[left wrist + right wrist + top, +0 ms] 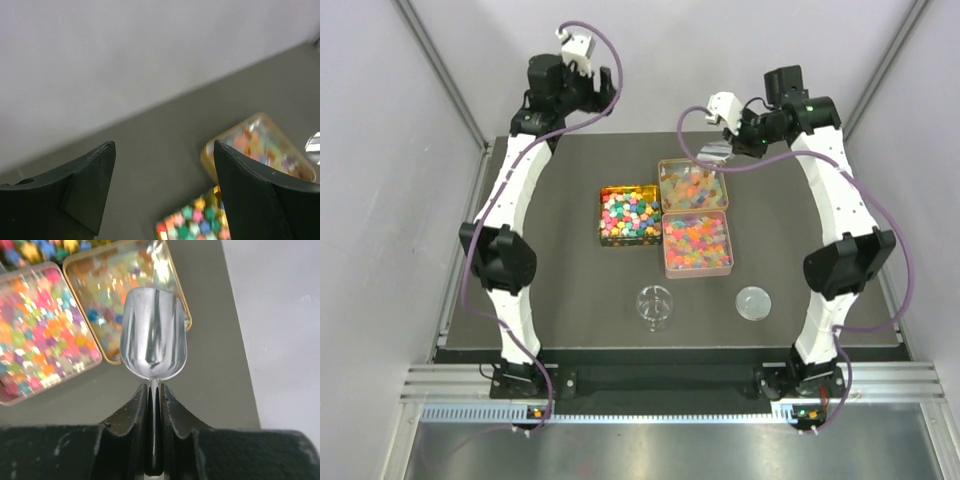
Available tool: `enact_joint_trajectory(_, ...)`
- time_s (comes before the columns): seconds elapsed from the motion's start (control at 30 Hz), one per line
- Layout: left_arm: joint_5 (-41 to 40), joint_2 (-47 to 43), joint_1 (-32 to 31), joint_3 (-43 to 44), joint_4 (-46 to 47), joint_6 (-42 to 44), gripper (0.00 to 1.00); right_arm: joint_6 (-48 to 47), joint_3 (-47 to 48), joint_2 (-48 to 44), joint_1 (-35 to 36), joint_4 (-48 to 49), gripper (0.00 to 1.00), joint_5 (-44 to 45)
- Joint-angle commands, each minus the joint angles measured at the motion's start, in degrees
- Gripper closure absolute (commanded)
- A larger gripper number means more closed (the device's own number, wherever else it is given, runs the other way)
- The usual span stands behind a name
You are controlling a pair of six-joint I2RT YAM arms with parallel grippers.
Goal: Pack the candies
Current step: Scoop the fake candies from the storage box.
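Right wrist view first: my right gripper [154, 390] is pinched tight on the thin handle of a metal scoop [154, 335]. The scoop's bowl is empty and hangs over the far right corner of the far tin [181, 295]. This tin holds translucent pieces of the candies [40, 325]. Touching its side is the near tin [50, 385], packed with more of the same gummy kind.

On the left wrist camera my left gripper [165, 185] has its fingers spread wide with nothing between them. It is raised near the back wall, well apart from the tins.

From the top camera, a gold tin [602, 215] full of opaque stars sits against the other two at the middle of the table [570, 300]. A small clear jar [655, 305] and a round silvery disc [753, 302] lie nearer to me.
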Motion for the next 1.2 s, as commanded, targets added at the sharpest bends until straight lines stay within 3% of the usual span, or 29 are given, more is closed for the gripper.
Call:
enact_joint_trajectory(0.0, -0.1, 5.7, 3.9, 0.6, -19.4, -10.4, 0.18, -11.9, 7.1, 4.8, 0.2, -9.4, 1.00, 7.2)
enact_joint_trajectory(0.13, 3.5, 5.4, 2.4, -5.3, -17.0, -11.5, 0.20, -19.5, 9.4, 9.3, 1.0, -11.0, 1.00, 12.0)
enact_joint_trajectory(0.47, 6.5, 8.8, 1.7, -3.3, -17.0, -10.9, 0.20, -26.9, 11.1, 15.1, 2.3, -8.8, 1.00, 15.9)
enact_joint_trajectory(0.63, 10.1, 8.6, 1.7, -3.0, -16.3, -10.4, 0.21, -21.0, 10.7, 9.9, 2.7, -10.4, 1.00, 10.7)
enact_joint_trajectory(0.8, 17.9, 6.9, 1.6, -7.0, -16.5, -11.5, 0.36, -18.2, 2.1, -0.1, 3.4, -18.9, 1.00, 5.7)
enact_joint_trajectory(0.93, 19.7, 6.6, 0.7, -9.6, -17.4, -10.3, 0.42, -17.2, -8.3, -5.8, 5.2, -18.9, 1.00, 7.6)
enact_joint_trajectory(1.17, 16.7, 5.6, -1.6, -9.3, -17.0, -9.7, 0.41, -4.2, -10.5, -6.0, 9.4, -19.1, 1.00, 16.8)
